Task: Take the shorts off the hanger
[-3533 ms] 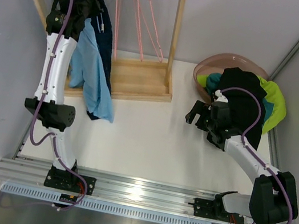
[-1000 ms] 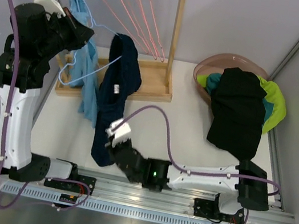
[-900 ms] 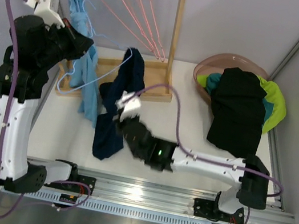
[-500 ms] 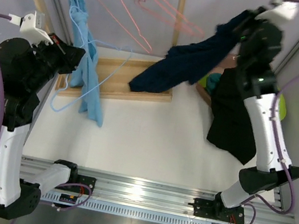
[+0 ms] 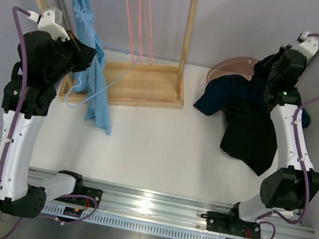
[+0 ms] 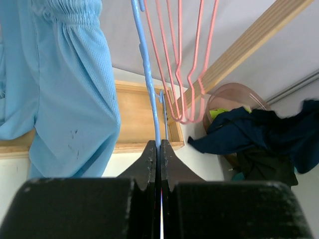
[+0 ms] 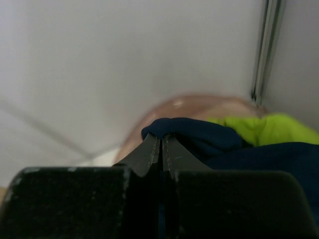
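Navy shorts lie draped over the rim of the pink bowl, on top of black shorts. My right gripper is shut on a fold of the navy fabric above the bowl. Lime green shorts show behind that fold. Light blue shorts hang at the left end of the wooden rack. My left gripper is shut on the thin wire of a bare blue hanger, right beside the light blue shorts.
Several bare pink hangers hang straight down from the rack's top bar. The rack's wooden base sits on the white table. The black shorts spill out of the bowl toward the front table edge.
My right arm swung the navy shorts from mid-air near the rack down onto the bowl. The pink hangers settled to hang straight. My left arm shifted slightly, still gripping the blue hanger.
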Robot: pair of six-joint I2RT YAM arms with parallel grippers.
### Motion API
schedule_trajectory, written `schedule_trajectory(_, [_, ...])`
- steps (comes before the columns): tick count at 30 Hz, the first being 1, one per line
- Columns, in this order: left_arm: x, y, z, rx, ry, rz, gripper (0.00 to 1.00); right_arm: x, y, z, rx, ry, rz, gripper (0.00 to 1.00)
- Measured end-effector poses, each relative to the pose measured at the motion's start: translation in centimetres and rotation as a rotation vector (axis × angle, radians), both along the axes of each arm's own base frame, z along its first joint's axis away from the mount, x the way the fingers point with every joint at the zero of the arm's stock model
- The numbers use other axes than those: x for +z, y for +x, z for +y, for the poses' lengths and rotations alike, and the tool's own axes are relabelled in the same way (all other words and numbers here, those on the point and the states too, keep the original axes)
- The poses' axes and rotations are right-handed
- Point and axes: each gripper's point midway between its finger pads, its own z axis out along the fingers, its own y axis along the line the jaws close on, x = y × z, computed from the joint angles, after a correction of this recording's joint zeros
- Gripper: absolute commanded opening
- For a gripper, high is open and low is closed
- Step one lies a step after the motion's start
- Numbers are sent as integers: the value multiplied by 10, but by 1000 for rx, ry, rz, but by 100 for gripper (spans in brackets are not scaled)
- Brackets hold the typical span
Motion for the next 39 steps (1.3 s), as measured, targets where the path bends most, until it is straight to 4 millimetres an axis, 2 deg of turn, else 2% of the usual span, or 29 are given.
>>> schedule_trajectory(1, [0, 3, 0, 4, 1, -3, 0, -28, 2, 2, 14, 7, 53, 68])
schedule_trajectory(2, [0, 7, 1, 9, 4, -3, 0, -56, 3, 5, 32, 21, 107, 97])
schedule_trajectory(3, [0, 9, 2, 14, 8, -3, 0, -78, 4, 8, 47, 27, 151, 99])
schedule_trajectory(5, [2, 18, 4, 26, 20, -2, 0, -121, 0, 14, 79, 49, 241, 99])
schedule_trajectory(7, [7, 28, 6, 38, 33, -7, 0, -151, -8, 20, 107, 83, 290, 99])
schedule_trajectory(10, [18, 46, 9, 55, 58, -19, 0, -192, -42, 31, 146, 138, 340, 99])
schedule_trajectory(12, [30, 56, 11, 63, 68, -38, 0, -208, -65, 38, 168, 165, 358, 99])
schedule_trajectory(15, [48, 66, 14, 80, 84, -70, 0, -210, -91, 55, 219, 194, 337, 100])
schedule_trajectory(21, [99, 91, 17, 106, 99, -185, 0, -196, -122, 82, 311, 220, 268, 99])
schedule_trajectory(23, [107, 104, 16, 106, 102, -210, 0, -196, -131, 85, 327, 227, 257, 99])
schedule_trajectory(28, [95, 138, 12, 103, 105, -195, 0, -202, -147, 91, 355, 241, 249, 99])
schedule_trajectory(34, [70, 185, 4, 87, 106, -169, 0, -217, -154, 94, 371, 242, 278, 99])
schedule_trajectory(39, [65, 200, 0, 79, 100, -166, 0, -230, -157, 96, 376, 243, 304, 99])
